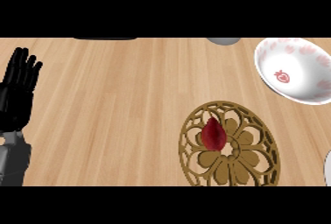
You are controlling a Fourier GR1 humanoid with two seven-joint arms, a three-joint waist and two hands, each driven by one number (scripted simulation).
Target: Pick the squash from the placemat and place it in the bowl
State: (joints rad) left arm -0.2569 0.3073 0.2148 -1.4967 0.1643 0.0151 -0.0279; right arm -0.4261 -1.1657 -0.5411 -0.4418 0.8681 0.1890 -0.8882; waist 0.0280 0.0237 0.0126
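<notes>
I have the squash [213,134], dark red and teardrop-shaped, lying on the left half of the round openwork placemat [223,168], just left of its centre rosette. Its long axis runs nearly straight away from me, pointed tip on the far side and broad end nearer, with a slight lean.

The only hand I can see is the left hand [14,100], well off to the left of the placemat. It rests by the edge of the view with the fingers straight and pointing up, holding nothing. A wide stretch of bare wooden counter [116,109] separates it from the mat. The right hand does not show in my view, so I can't say how it stands.

The white bowl [291,57] with the strawberry pattern sits beyond the placemat and to its right, apart from it.

Since the mat and bowl both lie on my right side, I judge the right hand the better choice. It should close across the squash's narrow width, then carry it away and rightward to the bowl. Nothing has been picked up yet.
</notes>
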